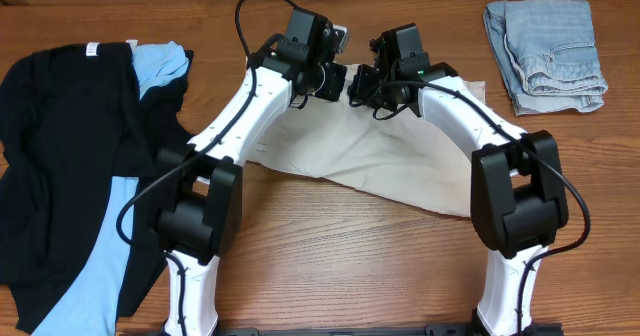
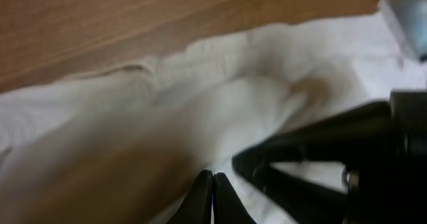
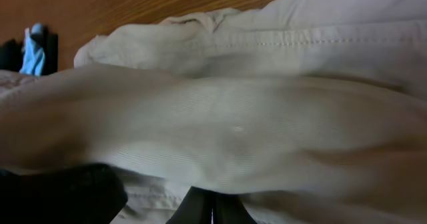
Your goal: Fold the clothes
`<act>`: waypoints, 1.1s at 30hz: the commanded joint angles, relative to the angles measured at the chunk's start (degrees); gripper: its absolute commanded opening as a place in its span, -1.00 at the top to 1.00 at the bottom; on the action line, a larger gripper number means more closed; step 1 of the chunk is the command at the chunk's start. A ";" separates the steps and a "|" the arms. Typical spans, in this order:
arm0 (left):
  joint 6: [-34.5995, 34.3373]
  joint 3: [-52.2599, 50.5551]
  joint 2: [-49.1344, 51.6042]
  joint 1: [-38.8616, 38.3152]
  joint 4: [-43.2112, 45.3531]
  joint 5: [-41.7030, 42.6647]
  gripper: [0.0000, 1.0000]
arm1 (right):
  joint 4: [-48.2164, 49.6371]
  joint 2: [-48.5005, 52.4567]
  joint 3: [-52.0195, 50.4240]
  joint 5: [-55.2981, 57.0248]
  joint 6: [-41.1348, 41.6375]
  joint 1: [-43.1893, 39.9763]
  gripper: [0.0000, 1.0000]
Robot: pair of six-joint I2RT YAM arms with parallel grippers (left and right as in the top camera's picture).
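Grab step: beige shorts (image 1: 380, 166) pinched in my shut right claw (image 3: 212, 214) (left claw (image 2: 212, 191) beside it, shut too), next a fold-over pull.

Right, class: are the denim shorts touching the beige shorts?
Apart. The overhead view shows bare table between the denim shorts and the beige shorts.

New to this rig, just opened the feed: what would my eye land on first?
The left gripper and right gripper meet, both shut, at the far edge of beige shorts in the middle of the table. A black garment over a light-blue shirt sprawls at the left. Folded denim shorts lie far right.
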 commanded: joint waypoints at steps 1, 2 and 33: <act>-3.19 1.31 2.75 -0.09 2.03 -3.21 0.91 | 1.27 1.60 0.90 1.46 2.93 0.11 0.92; -3.72 1.31 3.30 -0.09 2.40 -4.81 0.92 | 1.29 1.90 0.90 1.97 2.95 -0.04 0.92; -5.99 1.36 7.50 14.64 4.20 -16.85 0.92 | -0.90 5.62 0.90 6.40 3.04 -4.33 0.92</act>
